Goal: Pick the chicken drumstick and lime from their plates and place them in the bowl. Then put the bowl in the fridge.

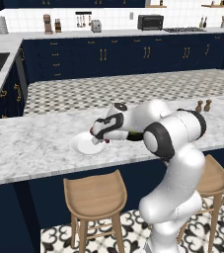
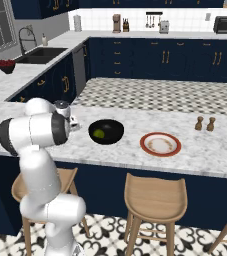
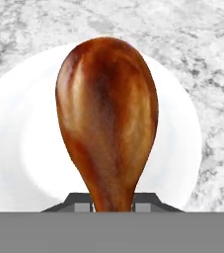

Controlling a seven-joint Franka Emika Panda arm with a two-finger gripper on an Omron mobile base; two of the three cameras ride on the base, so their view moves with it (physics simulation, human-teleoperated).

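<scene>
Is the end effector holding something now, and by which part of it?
It seems so: the end effector grips the chicken drumstick by its narrow end, above the white plate.

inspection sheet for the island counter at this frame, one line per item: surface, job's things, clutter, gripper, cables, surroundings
Surface: marble counter, white with grey veins, nothing spilled.
Job's things: chicken drumstick over the white plate, narrow end between the finger tips; whether it is lifted off cannot be told. Lime lies in the black bowl. Red-rimmed plate bare, right of the bowl. Fridge: nothing seen.
Clutter: two small brown shakers at the counter's far edge.
Gripper: gripper down at the white plate, shut on the drumstick's narrow end.
Cables: nothing seen.
Surroundings: wooden stools below the counter, navy cabinets, sink, toaster oven.
</scene>
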